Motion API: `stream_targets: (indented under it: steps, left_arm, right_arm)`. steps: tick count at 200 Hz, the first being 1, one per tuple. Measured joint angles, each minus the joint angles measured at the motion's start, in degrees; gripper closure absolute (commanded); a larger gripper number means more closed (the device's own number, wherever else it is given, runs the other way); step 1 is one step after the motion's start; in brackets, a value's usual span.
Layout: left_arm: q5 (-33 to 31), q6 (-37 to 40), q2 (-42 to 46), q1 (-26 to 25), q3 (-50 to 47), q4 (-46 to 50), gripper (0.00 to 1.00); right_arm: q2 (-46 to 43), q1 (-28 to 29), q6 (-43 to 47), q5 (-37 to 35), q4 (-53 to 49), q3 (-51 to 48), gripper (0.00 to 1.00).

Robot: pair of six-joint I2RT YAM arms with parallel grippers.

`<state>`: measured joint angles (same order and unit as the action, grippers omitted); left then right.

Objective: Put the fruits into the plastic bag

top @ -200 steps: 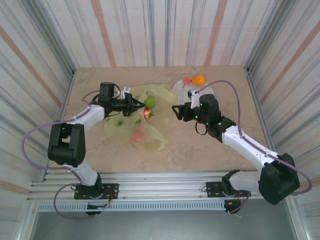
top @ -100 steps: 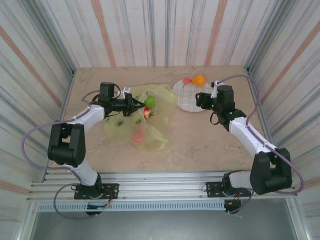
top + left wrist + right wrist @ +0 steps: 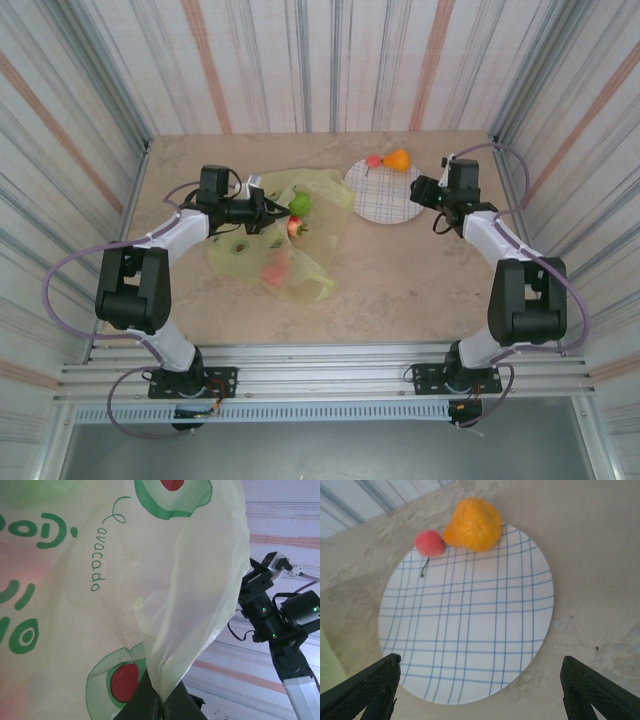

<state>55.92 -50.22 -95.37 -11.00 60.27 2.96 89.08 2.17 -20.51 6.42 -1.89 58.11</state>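
1. Holding the bag (image 3: pixel 290 240) up is the job of our left gripper (image 3: pixel 268 211). It is pinched tight on the bag's thin edge, well to the left of the plate (image 3: pixel 385 200).
2. Our right gripper (image 3: pixel 477 680) hangs just off the right side of the plate and points at it. Its jaws are wide apart and hold nothing.
3. Two fruits sit at the far rim of the plate: an orange fruit (image 3: pixel 472 524) and a small red fruit (image 3: pixel 429 543). They touch each other.
4. Left of the plate, a green apple (image 3: pixel 300 203) and a red apple (image 3: pixel 295 226) sit at the bag's mouth. One more red fruit (image 3: pixel 275 270) shows through the bag, farther from the plate.
5. We think the step now is reaching for the next fruit on the plate. It looks like two are left to move.
6. Next, the right gripper should go to the far rim, come down around one fruit and close softly. Then it should carry the fruit left from the plate to the bag's mouth. Because the two fruits touch, we must not bump the other one away.
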Motion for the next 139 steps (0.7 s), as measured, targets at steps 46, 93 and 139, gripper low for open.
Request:
stream_targets:
  steps: [46,93,139]
  left_arm:
    - [0.0,0.0,0.0,0.0,0.0,0.0,1.0]
    - [0.0,0.0,0.0,0.0,0.0,0.0,1.0]
    - [0.0,0.0,0.0,0.0,0.0,0.0,1.0]
  right_arm:
    - [9.3,-1.1,0.0,-0.4,-1.9,10.4,0.17]
    - [20.5,-1.1,0.0,-0.3,-5.6,21.8,0.19]
    - [30.3,-0.6,0.0,0.5,-9.7,33.3,0.17]
